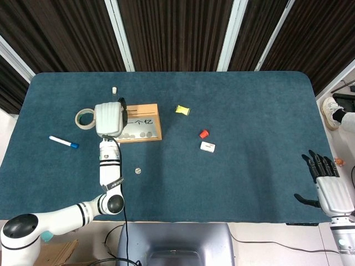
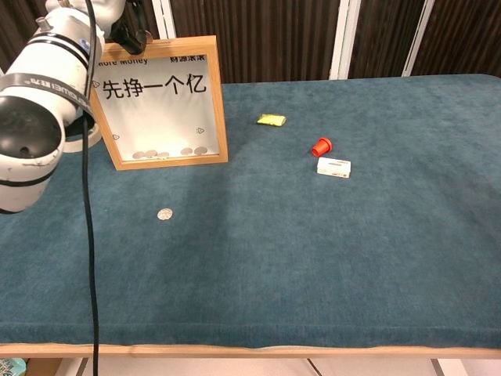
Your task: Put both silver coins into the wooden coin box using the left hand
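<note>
Blue felt table (image 1: 249,100). On it: wooden coin box (image 2: 164,102), one silver coin (image 2: 164,214), tape roll (image 1: 84,118), marker (image 1: 63,142). Also yellow packet (image 2: 272,120), red cap (image 2: 321,146), white box (image 2: 334,167).

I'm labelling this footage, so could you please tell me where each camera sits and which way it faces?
Head view: high above the near edge, looking steeply down on the blue table; shows the left arm, the left hand over the wooden coin box, and the right hand at the near right corner.
Chest view: low at the near edge, looking down at a slant across the table; only the left arm shows.
Both share the box, the loose coin, red cap and white box.
</note>
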Robot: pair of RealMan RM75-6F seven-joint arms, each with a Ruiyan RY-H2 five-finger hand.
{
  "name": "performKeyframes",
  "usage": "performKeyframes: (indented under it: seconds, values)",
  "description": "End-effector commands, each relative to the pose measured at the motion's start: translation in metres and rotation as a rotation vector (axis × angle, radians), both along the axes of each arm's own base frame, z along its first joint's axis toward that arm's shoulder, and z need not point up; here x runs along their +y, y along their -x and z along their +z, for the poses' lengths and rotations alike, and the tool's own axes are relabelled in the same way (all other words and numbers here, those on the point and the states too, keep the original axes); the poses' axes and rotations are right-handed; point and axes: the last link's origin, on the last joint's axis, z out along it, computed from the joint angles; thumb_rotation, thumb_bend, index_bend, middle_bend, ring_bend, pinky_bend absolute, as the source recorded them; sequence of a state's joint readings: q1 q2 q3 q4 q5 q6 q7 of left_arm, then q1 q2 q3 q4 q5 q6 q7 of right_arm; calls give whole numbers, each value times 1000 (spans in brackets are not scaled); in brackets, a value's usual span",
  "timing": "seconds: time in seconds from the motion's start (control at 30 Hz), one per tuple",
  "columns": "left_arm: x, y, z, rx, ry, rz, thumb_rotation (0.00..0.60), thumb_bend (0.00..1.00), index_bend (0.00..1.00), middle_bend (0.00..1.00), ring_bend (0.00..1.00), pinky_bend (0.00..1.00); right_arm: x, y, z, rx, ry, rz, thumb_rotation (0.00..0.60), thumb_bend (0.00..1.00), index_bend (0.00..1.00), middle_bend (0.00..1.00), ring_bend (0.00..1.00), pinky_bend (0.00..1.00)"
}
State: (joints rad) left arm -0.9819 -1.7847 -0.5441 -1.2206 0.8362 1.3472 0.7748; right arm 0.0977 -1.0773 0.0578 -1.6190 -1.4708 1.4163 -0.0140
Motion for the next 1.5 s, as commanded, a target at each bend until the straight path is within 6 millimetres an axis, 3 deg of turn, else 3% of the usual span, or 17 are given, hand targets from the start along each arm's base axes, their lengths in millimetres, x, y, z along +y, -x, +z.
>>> performKeyframes:
  seconds: [0.03, 0.3, 0.53, 0.7, 0.83, 0.97, 1.17, 1.33, 1.5]
  values:
    - [0, 1, -1, -1, 3, 1, 600, 454, 564, 1000, 1000, 1000, 0, 0, 0, -3, -1, 0, 600, 170, 0, 0, 0, 0]
    - [0, 1, -3, 1, 12, -9, 600, 425, 424, 1000, 1000, 1000, 0, 0, 1, -5, 0, 0, 600, 170, 0, 0, 0, 0]
    - [-6, -2, 1, -15, 3, -55, 600, 417, 411, 1000, 1000, 1000, 0, 0, 1, -5, 1, 1, 600, 170, 0, 0, 0, 0]
    - [-38, -3, 4, -76, 46, -172, 600, 413, 425, 1000, 1000, 1000, 0, 0, 0, -1, -1, 1, 600, 170, 0, 0, 0, 0]
    - [-73, 12, 0, -122, 119, -221, 600, 409, 462, 1000, 1000, 1000, 1, -2, -2, 3, -4, 6, 600, 170, 0, 0, 0, 0]
    - [-105, 36, -16, -158, 201, -232, 600, 400, 464, 1000, 1000, 1000, 1, -4, -5, 13, -11, 13, 600, 170, 0, 0, 0, 0]
    - [-135, 72, -54, -151, 290, -201, 600, 394, 461, 1000, 1000, 1000, 1, -6, -12, 32, -30, 19, 600, 170, 0, 0, 0, 0]
    - [-147, 95, -85, -145, 382, -164, 600, 394, 442, 1000, 1000, 1000, 2, -6, -13, 37, -30, 21, 600, 170, 0, 0, 0, 0]
    - [-151, 106, -106, -130, 436, -140, 600, 393, 415, 1000, 1000, 1000, 3, -5, -11, 35, -20, 20, 600, 170, 0, 0, 0, 0]
